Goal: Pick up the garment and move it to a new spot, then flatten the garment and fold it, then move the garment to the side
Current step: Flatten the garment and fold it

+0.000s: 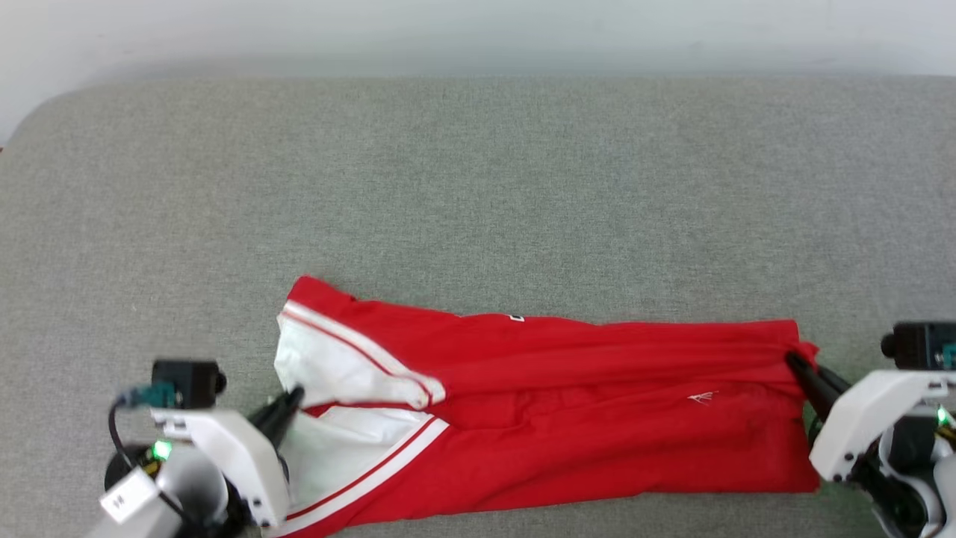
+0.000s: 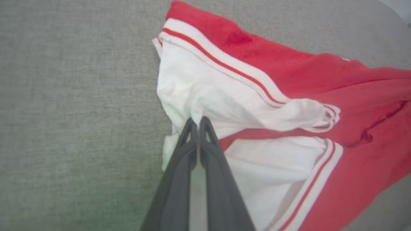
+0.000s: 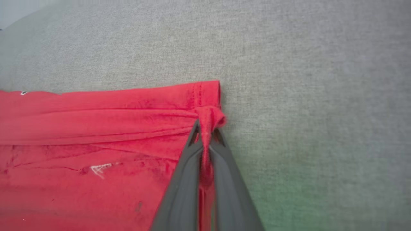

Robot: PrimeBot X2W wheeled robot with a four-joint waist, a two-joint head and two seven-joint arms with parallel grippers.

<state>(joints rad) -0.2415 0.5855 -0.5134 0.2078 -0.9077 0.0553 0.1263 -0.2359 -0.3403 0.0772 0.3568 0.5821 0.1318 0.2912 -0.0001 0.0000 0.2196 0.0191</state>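
The garment (image 1: 567,403), a red jersey shirt with white sleeves and striped trim, lies stretched sideways on the grey surface near its front edge; its print is hidden. My left gripper (image 1: 293,396) is shut on the white sleeve fabric (image 2: 199,106) at the shirt's left end. At the right end, my right gripper (image 1: 793,362) is shut on a bunched bit of the red hem (image 3: 210,117), with red cloth (image 3: 96,154) pinched between its fingers (image 3: 186,179). The fabric between the two grippers shows long lengthwise creases.
A grey fabric-covered surface (image 1: 478,194) spreads wide behind and beside the shirt. Its far edge meets a pale wall (image 1: 478,30), and its far left corner is rounded.
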